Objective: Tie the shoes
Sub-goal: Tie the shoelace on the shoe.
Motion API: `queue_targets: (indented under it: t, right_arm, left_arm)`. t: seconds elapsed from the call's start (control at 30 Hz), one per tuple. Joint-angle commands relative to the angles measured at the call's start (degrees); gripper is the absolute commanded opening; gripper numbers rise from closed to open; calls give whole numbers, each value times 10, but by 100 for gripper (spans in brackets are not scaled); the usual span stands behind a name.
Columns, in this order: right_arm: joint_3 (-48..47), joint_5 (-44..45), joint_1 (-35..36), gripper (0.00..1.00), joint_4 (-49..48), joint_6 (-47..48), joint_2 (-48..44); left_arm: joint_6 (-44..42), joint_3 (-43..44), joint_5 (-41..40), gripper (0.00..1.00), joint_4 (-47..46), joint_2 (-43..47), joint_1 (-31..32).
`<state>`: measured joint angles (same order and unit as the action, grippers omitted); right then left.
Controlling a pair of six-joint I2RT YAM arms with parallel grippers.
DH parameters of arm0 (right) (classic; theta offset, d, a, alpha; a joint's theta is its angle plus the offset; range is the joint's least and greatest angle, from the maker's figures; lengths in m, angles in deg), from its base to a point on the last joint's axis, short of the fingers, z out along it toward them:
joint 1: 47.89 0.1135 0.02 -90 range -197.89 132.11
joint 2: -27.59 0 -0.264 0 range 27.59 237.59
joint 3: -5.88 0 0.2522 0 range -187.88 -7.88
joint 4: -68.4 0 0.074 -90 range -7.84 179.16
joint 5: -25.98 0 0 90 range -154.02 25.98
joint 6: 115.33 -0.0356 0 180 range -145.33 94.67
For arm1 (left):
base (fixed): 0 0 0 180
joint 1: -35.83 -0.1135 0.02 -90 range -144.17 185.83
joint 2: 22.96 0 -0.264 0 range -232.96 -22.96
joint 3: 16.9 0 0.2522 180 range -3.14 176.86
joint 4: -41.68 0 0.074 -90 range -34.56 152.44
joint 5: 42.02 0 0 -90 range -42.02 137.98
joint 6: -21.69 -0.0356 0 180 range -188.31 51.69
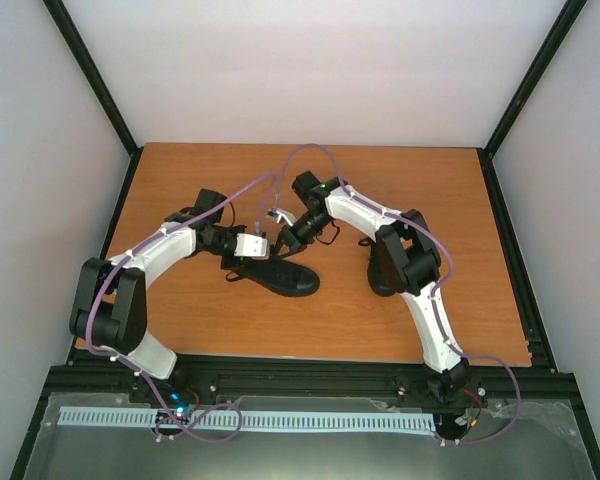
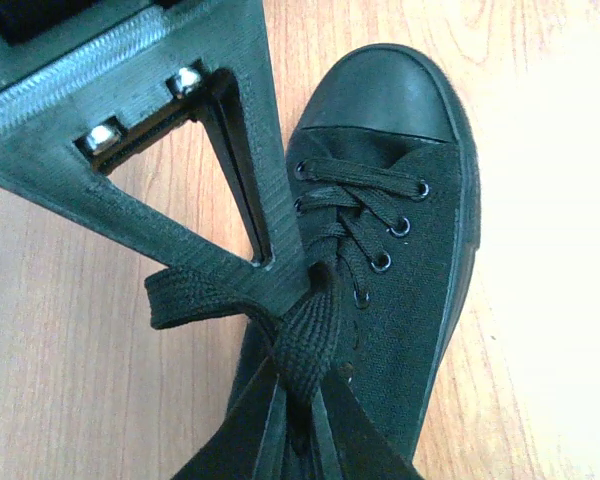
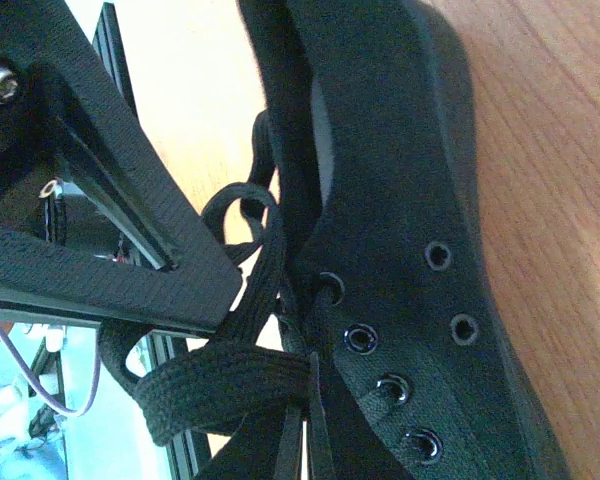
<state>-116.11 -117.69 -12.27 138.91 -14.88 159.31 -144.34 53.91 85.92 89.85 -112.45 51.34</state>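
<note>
One black shoe (image 1: 285,272) lies mid-table with both arms meeting over its laces. The other shoe (image 1: 380,272) lies to its right, partly hidden behind the right arm. My left gripper (image 1: 263,247) is shut on a flat black lace (image 2: 310,330), pinched between the fingertips (image 2: 279,400) just above the shoe's (image 2: 410,250) eyelets; a loop of lace (image 2: 185,295) trails left. My right gripper (image 1: 285,235) is shut on another lace strand (image 3: 210,385) beside the shoe's (image 3: 400,180) top eyelets. In the left wrist view, the right gripper's finger (image 2: 220,200) crosses right in front of mine.
The shoes rest on a wooden tabletop (image 1: 180,180) enclosed by white walls. A black frame rail (image 1: 310,375) runs along the near edge by the arm bases. The two grippers are nearly touching over the shoe's tongue.
</note>
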Motion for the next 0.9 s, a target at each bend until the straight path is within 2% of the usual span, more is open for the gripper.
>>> queue_targets:
  t: [0.0,0.1,0.37,0.6,0.73,0.87]
  right_arm:
    - [-4,-13,5,3,8,19,17]
    - [-7,-17,6,3,8,23,18]
    - [-12,-27,9,3,10,29,20]
    - [-22,-57,15,3,44,73,22]
    - [-24,-86,19,3,68,114,15]
    - [-25,-111,19,3,77,135,8]
  left_arm:
    - [-2,27,41,8,23,4,3]
    - [2,29,39,13,26,1,2]
    - [16,31,27,16,34,0,3]
    - [60,45,42,1,36,10,2]
    - [88,57,57,1,41,23,3]
    - [93,53,32,1,37,22,3]
